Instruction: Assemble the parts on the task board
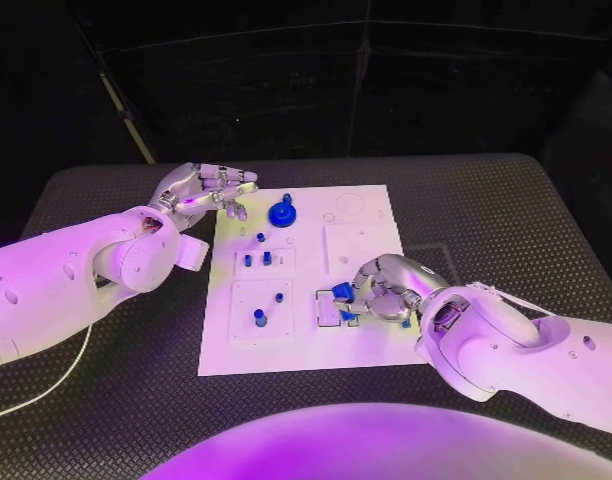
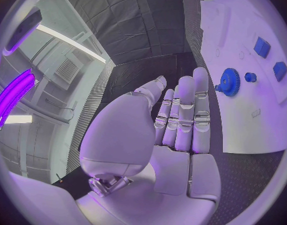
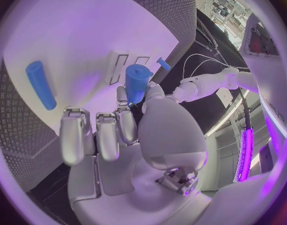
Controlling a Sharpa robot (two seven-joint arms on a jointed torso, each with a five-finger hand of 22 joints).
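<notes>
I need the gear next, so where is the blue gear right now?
In the head view the blue gear stands at the far end of the task board, on the robot's left side, just beside the left hand, which is not touching it.

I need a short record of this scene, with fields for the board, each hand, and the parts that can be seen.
board: white task board on the black table
right hand: right hand over the board's near right area, pinching a blue cylinder
left hand: left hand at the board's far left corner, holding nothing
parts: blue gear; blue rod lying flat
</notes>
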